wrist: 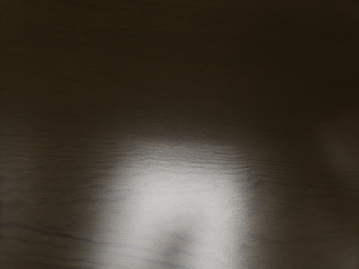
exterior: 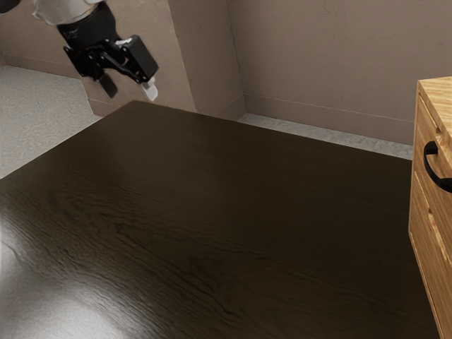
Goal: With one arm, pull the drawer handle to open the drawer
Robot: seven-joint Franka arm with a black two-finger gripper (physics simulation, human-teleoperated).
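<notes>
Gripper [exterior: 129, 88] spread, well apart from drawer handle [exterior: 436, 167], wrist view — glossy table [wrist: 179, 84].

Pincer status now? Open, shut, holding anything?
Pincer: open, holding nothing, in the air far from the drawer handle.

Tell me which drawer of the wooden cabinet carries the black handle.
The upper drawer: the curved black handle sits on its front. The drawer below is plain wood as far as it can be seen.
</notes>
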